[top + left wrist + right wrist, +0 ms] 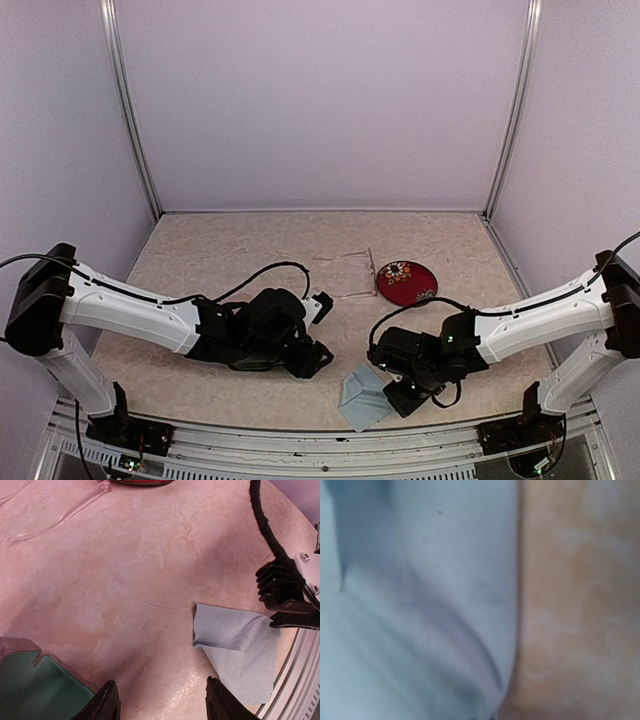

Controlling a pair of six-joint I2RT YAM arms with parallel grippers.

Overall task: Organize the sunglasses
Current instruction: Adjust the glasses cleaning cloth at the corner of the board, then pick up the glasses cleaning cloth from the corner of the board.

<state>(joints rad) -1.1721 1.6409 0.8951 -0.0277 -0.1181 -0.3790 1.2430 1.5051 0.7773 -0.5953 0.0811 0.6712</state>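
While holding left gripper point(162, 707) with jaws parted, seems to pinch light-blue cloth point(235, 650) in the closed right gripper point(274, 611) at the near edge of the surface point(125, 580), with clear sunglasses point(347, 276) farther toward the far edge.

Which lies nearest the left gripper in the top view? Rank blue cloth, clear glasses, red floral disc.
1. blue cloth, at the near edge, right of the left gripper.
2. clear glasses, farther back, mid-table.
3. red floral disc, just right of the glasses.

We see both arms stretched low and inward over the table: left gripper point(160, 681) with fingers parted, right gripper point(402, 397) tipped downward, jaws closed.
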